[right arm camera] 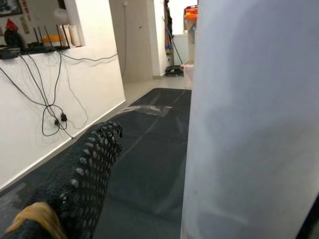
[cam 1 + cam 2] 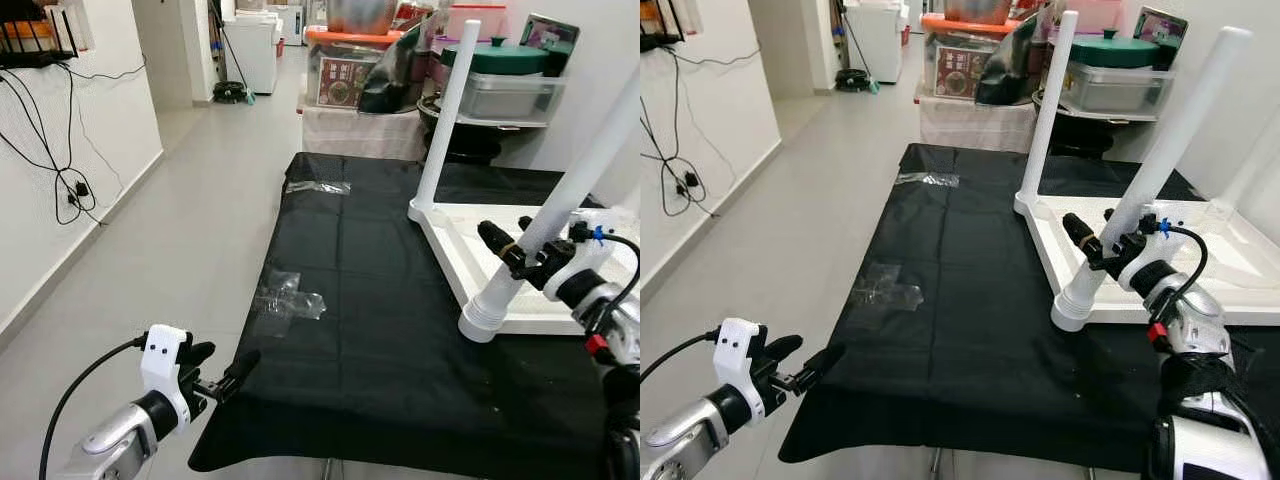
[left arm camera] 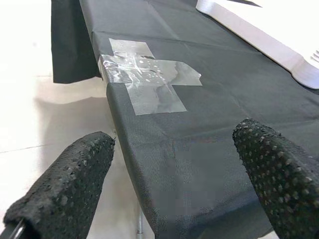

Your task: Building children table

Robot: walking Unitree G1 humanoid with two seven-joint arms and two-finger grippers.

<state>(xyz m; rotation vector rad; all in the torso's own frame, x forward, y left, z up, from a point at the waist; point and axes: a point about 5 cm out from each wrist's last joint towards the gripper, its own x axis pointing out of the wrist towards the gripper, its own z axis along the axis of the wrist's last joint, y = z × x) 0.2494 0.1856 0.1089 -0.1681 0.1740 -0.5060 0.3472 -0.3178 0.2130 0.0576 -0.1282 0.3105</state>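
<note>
A white children's table top (image 2: 480, 228) lies upside down on the right of the black-cloth table (image 2: 380, 340). One white leg (image 2: 446, 110) stands upright at its far corner. A second white leg (image 2: 575, 180) leans out of the near corner socket. My right gripper (image 2: 512, 238) is open around this leaning leg low down, and in the right wrist view the leg (image 1: 249, 124) sits against one finger (image 1: 84, 179). My left gripper (image 2: 222, 362) is open at the near left edge of the cloth, and nothing lies between its fingertips (image 3: 75, 174).
Clear tape patches (image 2: 290, 297) (image 2: 318, 187) are stuck on the cloth. Stacked storage boxes (image 2: 350, 70) and a shelf with a green-lidded pot (image 2: 500, 62) stand behind the table. Tiled floor (image 2: 180, 230) runs along the left, with cables (image 2: 65, 185) on the wall.
</note>
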